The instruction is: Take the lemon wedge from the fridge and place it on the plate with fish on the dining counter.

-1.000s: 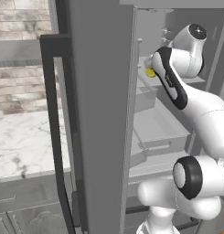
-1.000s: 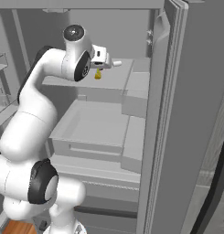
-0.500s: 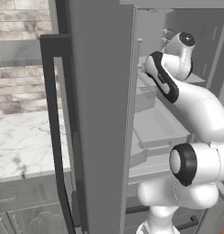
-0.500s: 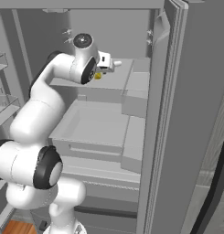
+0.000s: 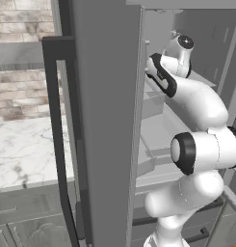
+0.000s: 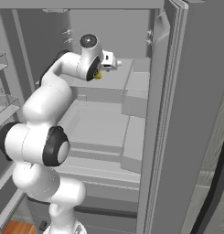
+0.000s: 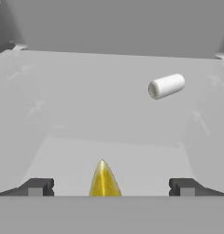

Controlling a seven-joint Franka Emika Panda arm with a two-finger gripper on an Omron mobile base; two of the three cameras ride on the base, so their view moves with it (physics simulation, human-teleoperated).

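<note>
1. Since the earlier frames, the arm has reached deeper into the fridge point(image 6: 177, 114), carrying the gripper point(image 7: 108, 186) up to the lemon wedge point(image 7: 104, 180).
2. Seen from the hand, the two dark fingertips point(image 7: 38, 186) stand spread wide, one on each side of the wedge, with clear gaps between; nothing is pinched.
3. The lemon wedge lies on a grey fridge shelf point(image 7: 86, 114), its pointed end toward the back wall.
4. A small white cylinder point(image 7: 166, 86) lies farther back on the same shelf, to the right in the hand view.
5. From the right base camera, a bit of yellow shows just beside the wrist, over the upper shelf.
</note>
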